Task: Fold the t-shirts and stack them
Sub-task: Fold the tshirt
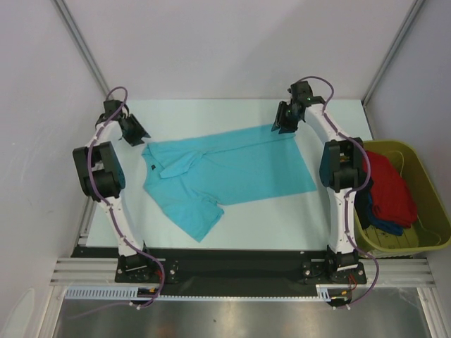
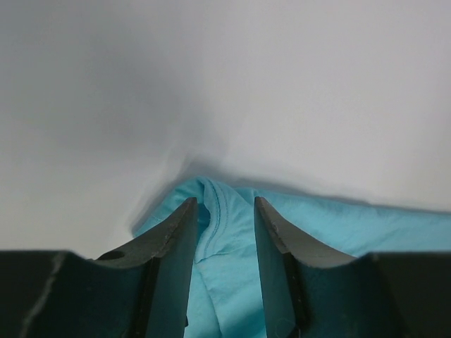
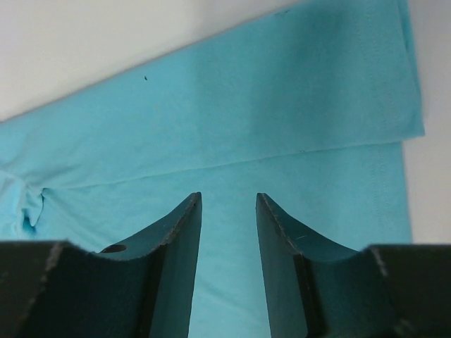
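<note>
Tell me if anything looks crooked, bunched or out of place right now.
The turquoise shirt lies slanted across the table, its collar crumpled and one sleeve sticking out toward the near edge. In the green tub, the red shirt and a dark blue one sit in an unfolded heap.

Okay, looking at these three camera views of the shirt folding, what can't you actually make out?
Top view: how many shirts lie in the tub; the red shirt covers them, and the right arm blocks the tub's left side.
Top view: the dark label at the collar is too small to read.
</note>
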{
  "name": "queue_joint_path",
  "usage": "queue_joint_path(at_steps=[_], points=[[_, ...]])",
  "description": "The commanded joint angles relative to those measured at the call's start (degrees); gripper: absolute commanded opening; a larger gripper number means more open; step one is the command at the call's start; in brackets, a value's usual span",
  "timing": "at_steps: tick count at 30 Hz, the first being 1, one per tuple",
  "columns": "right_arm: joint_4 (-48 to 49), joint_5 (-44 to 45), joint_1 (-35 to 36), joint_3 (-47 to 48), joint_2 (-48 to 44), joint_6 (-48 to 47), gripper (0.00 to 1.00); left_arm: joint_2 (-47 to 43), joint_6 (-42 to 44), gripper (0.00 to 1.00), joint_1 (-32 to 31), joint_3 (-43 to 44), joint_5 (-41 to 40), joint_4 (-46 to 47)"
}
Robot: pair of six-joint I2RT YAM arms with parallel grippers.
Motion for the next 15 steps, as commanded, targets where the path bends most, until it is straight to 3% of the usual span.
queue_joint_path(at_steps=[1, 6, 9, 10, 12, 15], points=[[1.57, -0.72, -1.01, -1.06, -5.17, 0.25, 0.42, 0.99, 0.07, 0.43, 0.22, 0.28, 1.77, 0.19], [1.83, -1.51, -0.31, -2.38, -5.7, 0.86, 0.42, 2.57, -1.16, 0.38, 0.3, -0.33, 3.35, 1.86], [3.06, -3.18, 1.79, -3.78, -6.14, 2.18, 0.42, 4.33, -1.43, 0.24, 0.22, 0.63, 4.32, 2.39], [4.11, -4.22, 2.58, -4.22, -6.14, 2.53, 0.43, 4.68, -1.34, 0.13, 0.22, 1.07, 4.23, 2.39], [5.86, -6.33, 4.08, -5.63, -6.14, 5.95, 0.42, 6.52, -0.38, 0.0, 0.22, 3.35, 3.27, 1.34], [10.96, -11.51, 6.98, -8.97, -5.7, 12.09, 0.41, 8.37, 1.12, 0.0, 0.3, 7.13, 1.08, -0.59]])
